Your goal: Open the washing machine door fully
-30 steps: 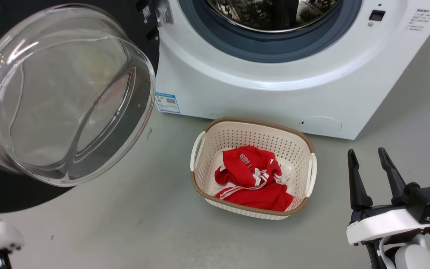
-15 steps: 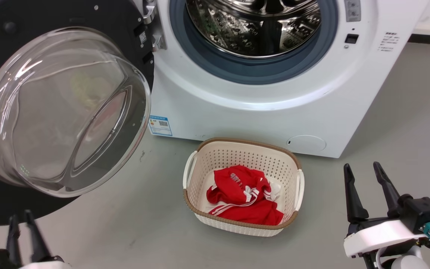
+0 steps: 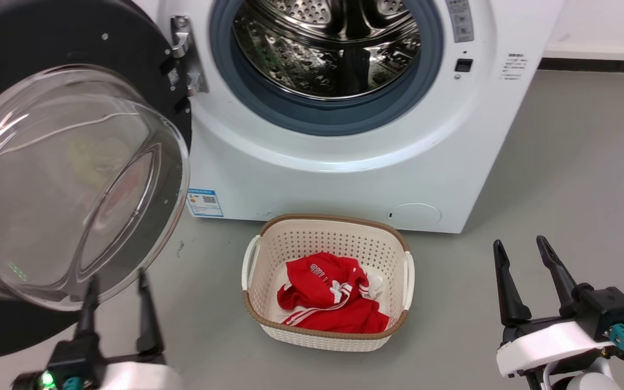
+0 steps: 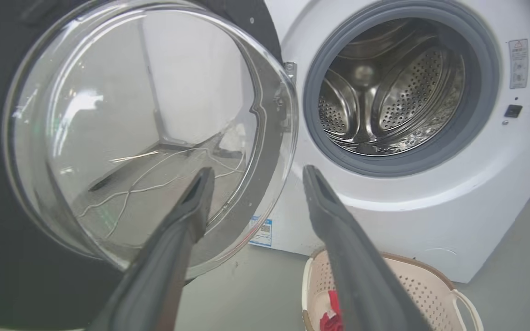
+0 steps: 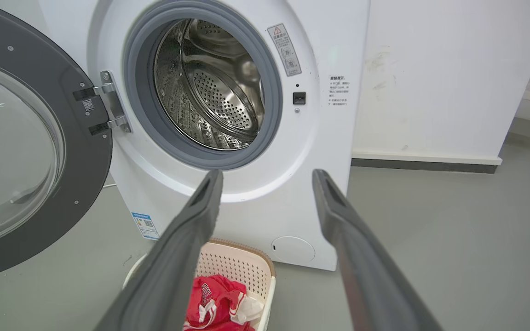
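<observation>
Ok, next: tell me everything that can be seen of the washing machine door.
The washing machine door: large round glossy black disc, bulging clear glass bowl at centre. Swung wide open, bowl facing the head camera, hung on a metal hinge at the left of the washing machine. The open left gripper hovers by its lower rim; contact cannot be told.

left tool (image 3: 117,277) moved into view, before lower rim of the washing machine door (image 3: 63,179)
</observation>
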Robot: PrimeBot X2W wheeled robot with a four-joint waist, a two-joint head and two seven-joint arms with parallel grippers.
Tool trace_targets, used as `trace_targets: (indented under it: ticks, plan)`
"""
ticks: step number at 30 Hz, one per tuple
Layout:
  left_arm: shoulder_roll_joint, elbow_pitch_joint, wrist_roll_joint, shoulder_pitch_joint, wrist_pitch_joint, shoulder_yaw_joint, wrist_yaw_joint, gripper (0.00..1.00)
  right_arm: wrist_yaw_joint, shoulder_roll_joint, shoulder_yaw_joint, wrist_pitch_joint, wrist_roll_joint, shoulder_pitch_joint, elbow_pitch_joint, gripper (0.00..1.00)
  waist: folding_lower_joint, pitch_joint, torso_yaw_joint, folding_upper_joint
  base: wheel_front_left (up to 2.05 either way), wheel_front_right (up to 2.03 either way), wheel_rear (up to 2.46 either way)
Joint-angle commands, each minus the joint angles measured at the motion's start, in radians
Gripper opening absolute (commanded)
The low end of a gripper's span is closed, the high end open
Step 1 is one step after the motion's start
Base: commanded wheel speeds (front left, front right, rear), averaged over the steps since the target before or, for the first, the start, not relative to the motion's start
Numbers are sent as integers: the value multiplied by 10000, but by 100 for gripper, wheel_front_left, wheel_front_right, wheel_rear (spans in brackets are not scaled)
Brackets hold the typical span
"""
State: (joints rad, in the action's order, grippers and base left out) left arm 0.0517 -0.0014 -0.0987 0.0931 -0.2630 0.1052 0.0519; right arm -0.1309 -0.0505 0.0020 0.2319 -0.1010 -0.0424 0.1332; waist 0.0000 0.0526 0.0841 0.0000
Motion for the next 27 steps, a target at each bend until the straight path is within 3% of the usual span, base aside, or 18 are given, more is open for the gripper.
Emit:
trace_targets:
  ticks: [1, 13, 27]
  plan:
    - [-11, -34, 173, -238, -22, -192, -72, 100, 5, 9, -7, -16, 60, 90, -78, 100, 0, -56, -166, 0, 0, 0, 0]
    - [160, 198, 776, -905, -23, -734, -323, 100, 3, 10, -27, -170, 168, 287, -519, 100, 0, -129, -920, 0, 0, 0, 0]
    - [116, 242, 650, -783, -23, -758, -222, 100, 3, 10, 35, -207, 65, 274, -569, 100, 0, -55, -979, 0, 0, 0, 0]
